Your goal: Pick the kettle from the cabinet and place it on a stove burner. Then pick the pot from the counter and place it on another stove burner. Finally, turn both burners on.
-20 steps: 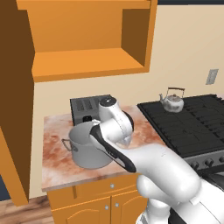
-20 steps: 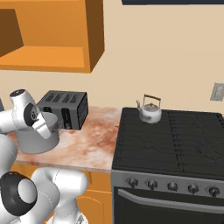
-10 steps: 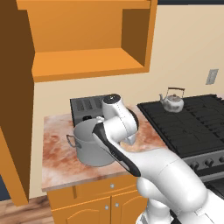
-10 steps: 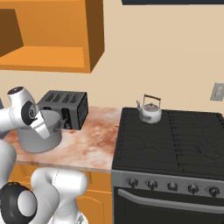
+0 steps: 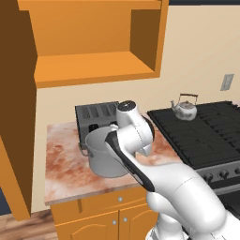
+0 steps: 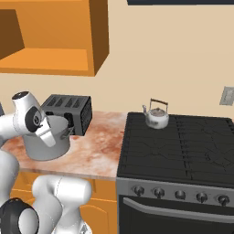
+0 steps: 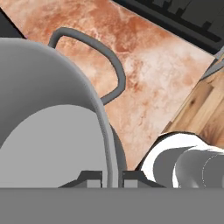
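The grey steel pot [image 5: 104, 158] [image 6: 45, 144] is over the left part of the stone counter [image 5: 64, 165] [image 6: 101, 147], in front of the toaster. My gripper [image 7: 112, 178] is shut on the pot's near rim [image 7: 106, 131], one fingertip inside the wall and one outside. One loop handle [image 7: 114, 65] sticks out over the counter. Whether the pot touches the counter I cannot tell. The small silver kettle [image 5: 184, 108] [image 6: 156, 117] stands on a rear left burner of the black stove [image 5: 209, 138] [image 6: 184, 149]. The orange cabinet [image 5: 90, 52] [image 6: 47, 42] hangs open above.
A dark four-slot toaster [image 5: 95, 117] [image 6: 68, 109] stands against the wall right behind the pot. Stove knobs [image 6: 179, 194] line the front panel. Orange base drawers [image 5: 108, 211] sit under the counter. A wall outlet [image 6: 228, 96] is at the far right.
The arm has shifted a little to the right, toward the stove, with the pot moving along in the gripper. The kettle has stayed where it was.
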